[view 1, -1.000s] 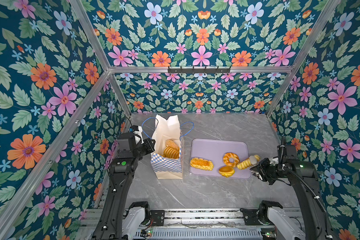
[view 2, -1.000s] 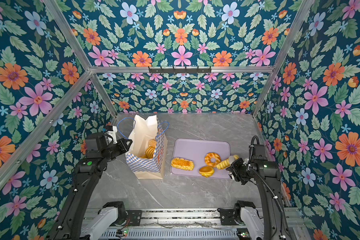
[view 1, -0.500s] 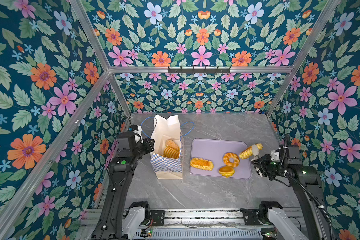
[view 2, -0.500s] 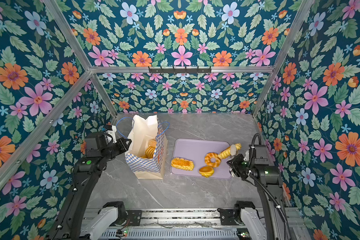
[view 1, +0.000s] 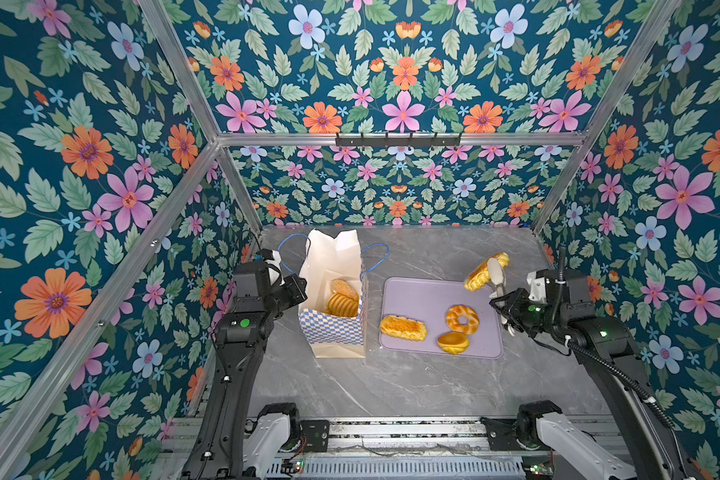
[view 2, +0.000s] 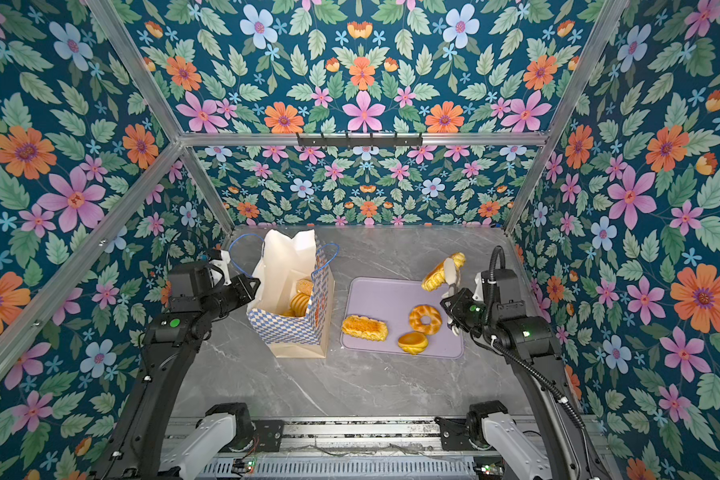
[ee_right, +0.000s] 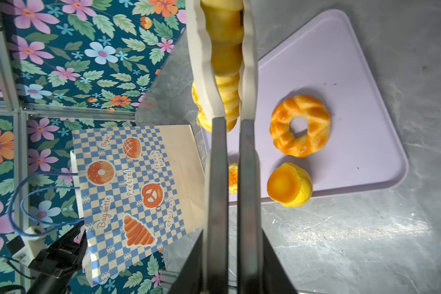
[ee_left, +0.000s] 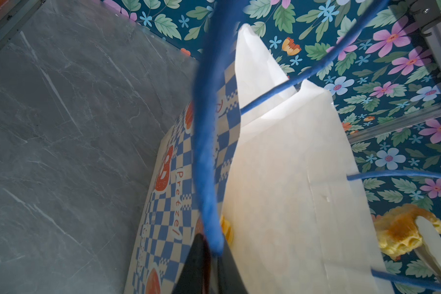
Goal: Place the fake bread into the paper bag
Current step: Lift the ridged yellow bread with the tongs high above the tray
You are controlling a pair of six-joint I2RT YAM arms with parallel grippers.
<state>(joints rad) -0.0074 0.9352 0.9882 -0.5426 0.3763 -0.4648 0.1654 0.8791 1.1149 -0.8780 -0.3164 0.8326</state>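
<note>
Right end effector [view 1: 492, 269]: clamped on yellow braided toy loaf [view 1: 476, 276]. Left end effector [ee_left: 210, 244]: pinching blue cord handle [ee_left: 204, 152] of checkered paper bag [view 1: 333, 332].

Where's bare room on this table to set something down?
The marble strip in front of the paper bag and lilac tray is bare, as is the tray's far-left corner. Crowded: the tray's near edge, with three pastries, and the bag-tray gap.

Glossy fake bread [view 1: 462, 319]; matt paper bag [view 1: 333, 332]; smooth lilac tray [view 1: 416, 299].
</note>
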